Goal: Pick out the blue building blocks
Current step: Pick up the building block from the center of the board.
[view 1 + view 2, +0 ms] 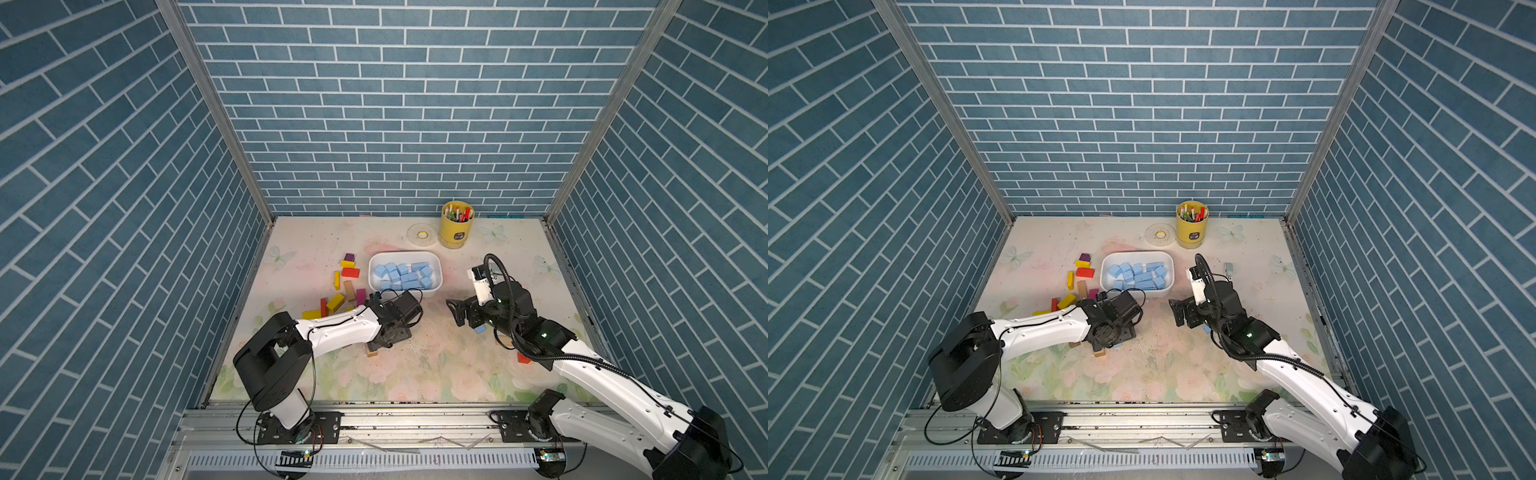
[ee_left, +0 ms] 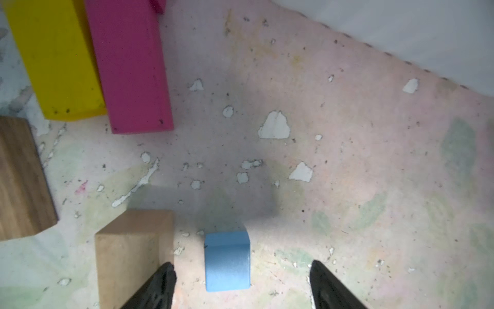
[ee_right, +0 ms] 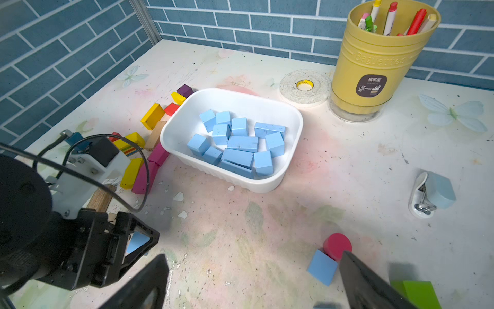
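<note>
My left gripper [image 2: 241,264] is hanging low over the counter [image 2: 347,160] with its jaws standing apart, and a loose blue cube [image 2: 227,260] is lying between them, clear of both fingers. One finger [image 2: 160,283] is crossing in front of a tan wooden block [image 2: 133,254]; whether the two are touching cannot be told. A magenta block [image 2: 131,67] and a yellow block [image 2: 58,58] are lying side by side farther off. My right gripper [image 3: 252,255] is standing wide and gripping nothing. Another blue block [image 3: 322,270] is lying just beside one of its fingers and touching a red cylinder [image 3: 336,244]. Most of the blue building blocks [image 3: 240,144] are sitting heaped in the white tub [image 3: 240,92], which is near the middle of the counter in both top views.
</note>
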You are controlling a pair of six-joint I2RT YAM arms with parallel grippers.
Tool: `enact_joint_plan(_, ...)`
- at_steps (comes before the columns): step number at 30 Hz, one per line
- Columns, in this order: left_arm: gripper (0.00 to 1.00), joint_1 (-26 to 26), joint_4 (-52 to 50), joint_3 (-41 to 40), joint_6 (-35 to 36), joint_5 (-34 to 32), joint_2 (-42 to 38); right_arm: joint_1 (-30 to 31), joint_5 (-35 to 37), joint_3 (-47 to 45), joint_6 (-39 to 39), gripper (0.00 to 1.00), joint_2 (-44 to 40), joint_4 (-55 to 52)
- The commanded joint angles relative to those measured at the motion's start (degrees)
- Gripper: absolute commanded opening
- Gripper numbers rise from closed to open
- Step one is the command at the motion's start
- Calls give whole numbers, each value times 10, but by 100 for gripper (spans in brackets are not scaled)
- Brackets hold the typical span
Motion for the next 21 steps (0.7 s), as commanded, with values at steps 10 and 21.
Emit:
enact_joint_plan(10, 57, -2, -21, 4, 13, -4, 17, 3, 1, -4, 4, 99, 3, 0)
enact_joint_plan(21, 39, 7, -18, 9, 13, 22, 48, 3, 0, -3, 4, 99, 4, -1)
